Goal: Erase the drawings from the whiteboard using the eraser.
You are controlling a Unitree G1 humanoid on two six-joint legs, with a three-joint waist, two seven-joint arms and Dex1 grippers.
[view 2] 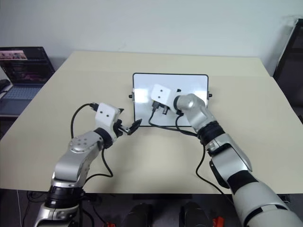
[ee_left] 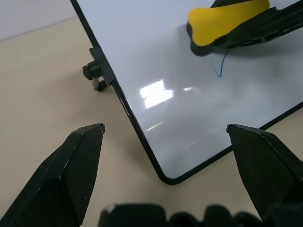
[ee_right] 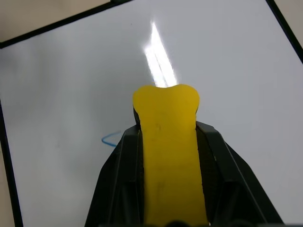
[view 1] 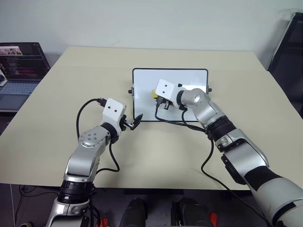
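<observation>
- Right tool (ee_right: 168, 142) clenched on the yellow eraser (ee_right: 168, 142), pressed on the whiteboard (view 1: 142, 78) beside a blue drawing (ee_right: 111, 138)
- Left tool (ee_left: 165, 137) released, at the board's near corner on the counter (view 1: 71, 75)

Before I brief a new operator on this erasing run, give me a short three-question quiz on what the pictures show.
1. True or false: the right gripper is shut on the eraser.
2. What colour is the mark left on the whiteboard beside the eraser?
3. Where is the left gripper? A) open, at the board's near left corner; B) shut on the board's side knob; C) resting on the laptop.

Key: 1 true; 2 blue; 3 A.
</observation>
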